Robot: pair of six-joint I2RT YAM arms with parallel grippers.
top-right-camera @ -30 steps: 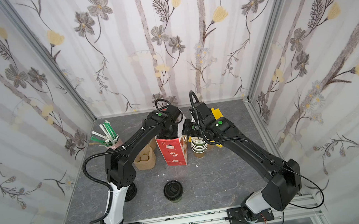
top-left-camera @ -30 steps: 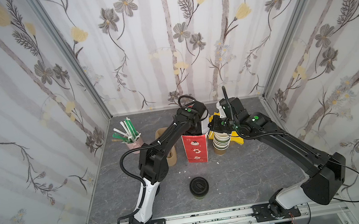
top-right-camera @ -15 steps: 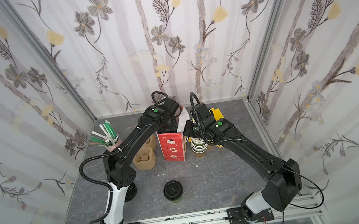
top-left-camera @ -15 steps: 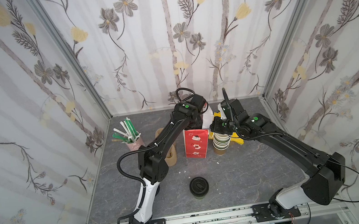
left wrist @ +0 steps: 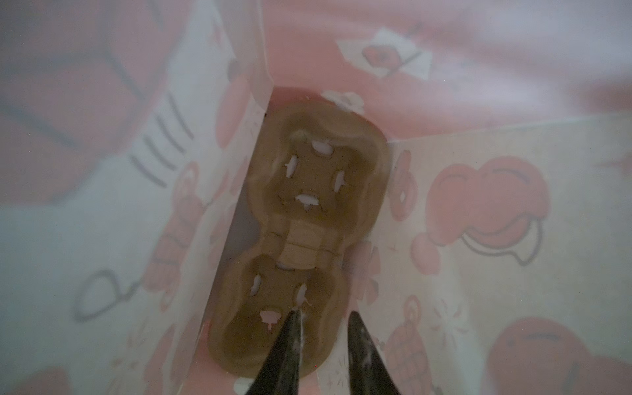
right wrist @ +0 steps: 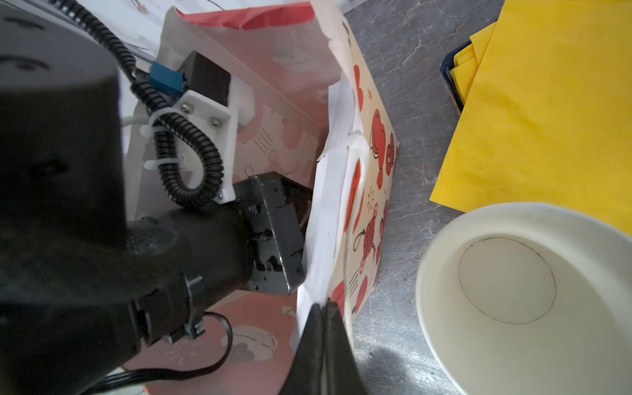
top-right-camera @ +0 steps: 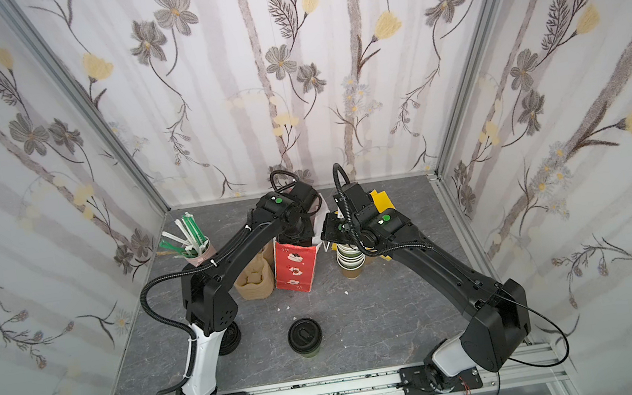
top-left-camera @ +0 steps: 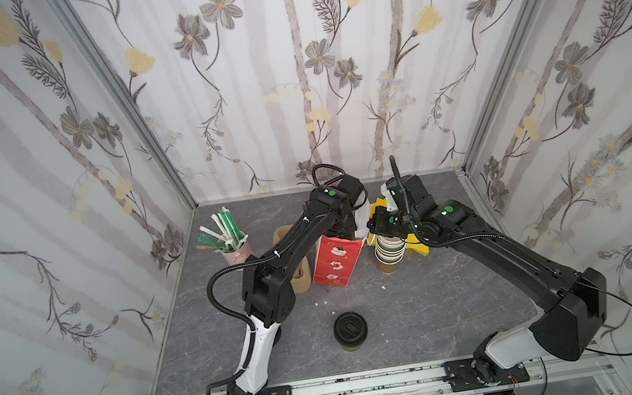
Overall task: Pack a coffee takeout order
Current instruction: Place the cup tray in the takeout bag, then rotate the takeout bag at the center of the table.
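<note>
- Tan moulded pulp carrier (left wrist: pixel 307 212) lies flat on the floor of the red paper bag (top-left-camera: pixel 333 261), both cup wells empty: the first item of the order is packed.
- Left gripper (left wrist: pixel 323 314) reaches deep into the bag, its jaws a narrow gap apart just over the carrier's near well. Whether a fingertip touches the pulp cannot be told.
- Right gripper (right wrist: pixel 323 307) is pinched closed on the bag's white-lined lip, holding the mouth open.
- Left to pack, by the look of it:
  - the black-lidded cup (top-left-camera: pixel 350 330), standing alone on the table (top-left-camera: pixel 426 309) well in front of the bag;
  - a yellow napkin (right wrist: pixel 547 102) from the pile beside the stack of empty cups (right wrist: pixel 513 290);
  - a green straw (top-left-camera: pixel 228 229) from the pink holder (top-left-camera: pixel 236 254), past the spare carriers (top-right-camera: pixel 253 283).
- Only the left wrist view sees the floor of the bag; in both top views the left arm (top-left-camera: pixel 291 240) hides its mouth.
- Only the right wrist view shows the grip on the lip.
- The lidded cup and the straws appear in the top views alone.
</note>
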